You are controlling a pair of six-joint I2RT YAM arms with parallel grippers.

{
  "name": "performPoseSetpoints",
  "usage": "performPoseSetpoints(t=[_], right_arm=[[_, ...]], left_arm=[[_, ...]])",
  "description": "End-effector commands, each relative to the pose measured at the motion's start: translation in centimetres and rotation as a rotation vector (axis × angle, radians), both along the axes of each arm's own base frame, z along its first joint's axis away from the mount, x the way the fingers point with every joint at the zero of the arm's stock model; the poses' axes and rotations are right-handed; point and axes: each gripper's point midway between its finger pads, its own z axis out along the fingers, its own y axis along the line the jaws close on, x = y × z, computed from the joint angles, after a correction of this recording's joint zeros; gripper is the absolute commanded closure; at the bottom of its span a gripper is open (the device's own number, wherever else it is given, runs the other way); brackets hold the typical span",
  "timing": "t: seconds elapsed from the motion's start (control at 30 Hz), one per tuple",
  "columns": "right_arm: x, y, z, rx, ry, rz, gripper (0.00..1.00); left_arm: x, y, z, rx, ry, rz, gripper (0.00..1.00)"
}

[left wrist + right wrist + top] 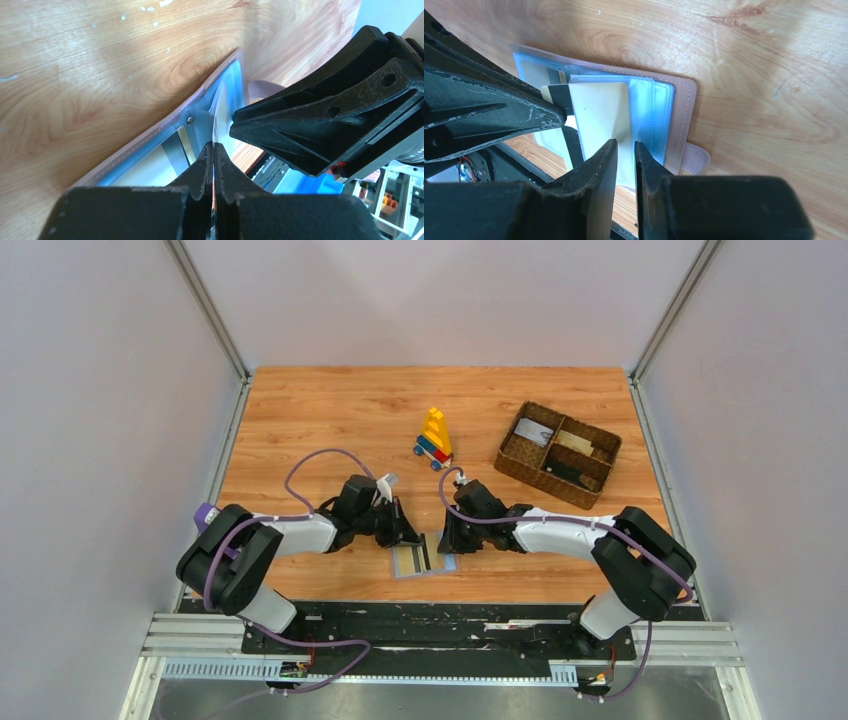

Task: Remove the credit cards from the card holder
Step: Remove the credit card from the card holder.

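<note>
The light-blue card holder (pixel 411 565) lies open near the table's front edge, between both grippers. Its pinkish border and tab (pixel 696 157) show in the right wrist view. A whitish credit card (pixel 596 110) with a black stripe sticks out of a clear sleeve. My left gripper (pixel 214 146) is shut on that card's thin edge; its fingers (pixel 494 115) show in the right wrist view. My right gripper (pixel 625 144) pinches the near edge of the holder's sleeves (pixel 659 110) with a narrow gap between its jaws. Its fingers (pixel 320 120) loom close in the left wrist view.
A brown woven basket (pixel 606 445) stands at the back right with a greyish-white, a tan and a black card in its compartments. A yellow block toy on a small car (pixel 434 435) sits behind the grippers. The table's front rail (pixel 440 612) is just in front of the holder.
</note>
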Motion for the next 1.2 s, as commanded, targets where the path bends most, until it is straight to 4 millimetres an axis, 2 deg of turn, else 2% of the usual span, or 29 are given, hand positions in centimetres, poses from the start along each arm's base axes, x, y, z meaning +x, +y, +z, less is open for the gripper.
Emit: performPoseSetpoints(t=[0.0,0.4,0.63,0.77,0.9,1.03,1.07,1.17], right_arm=[[0.7,-0.5,-0.3,-0.011,-0.019,-0.026,0.8],[1.2,-0.9,0.0,-0.019,-0.05,-0.028,0.8],[2.5,-0.8,2.9,0.014,-0.214,0.018,0.79],[3.1,0.1,6.6,0.091,-0.401,0.081,0.79],[3.1,0.9,9.3,0.136,-0.598,0.17,0.79],[0.7,1.9,12.1,0.154,-0.973,0.355,0.78],[0.2,2.4,13.7,0.163,-1.1,0.393,0.77],[-1.9,2.6,14.9,0.151,-1.341,0.501,0.75]], left_arm=[[0.5,0.5,0.8,0.039,-0.033,0.026,1.0],[0.5,1.0,1.7,0.054,-0.052,0.04,1.0],[1.0,2.2,3.3,0.087,-0.097,0.105,1.0],[1.4,3.1,4.9,0.1,-0.127,0.151,1.0],[1.9,3.8,7.0,0.092,-0.171,0.211,1.0],[2.0,4.0,9.5,0.043,-0.204,0.251,1.0],[1.9,4.0,9.9,0.026,-0.197,0.256,1.0],[1.8,3.8,11.5,-0.02,-0.202,0.272,1.0]])
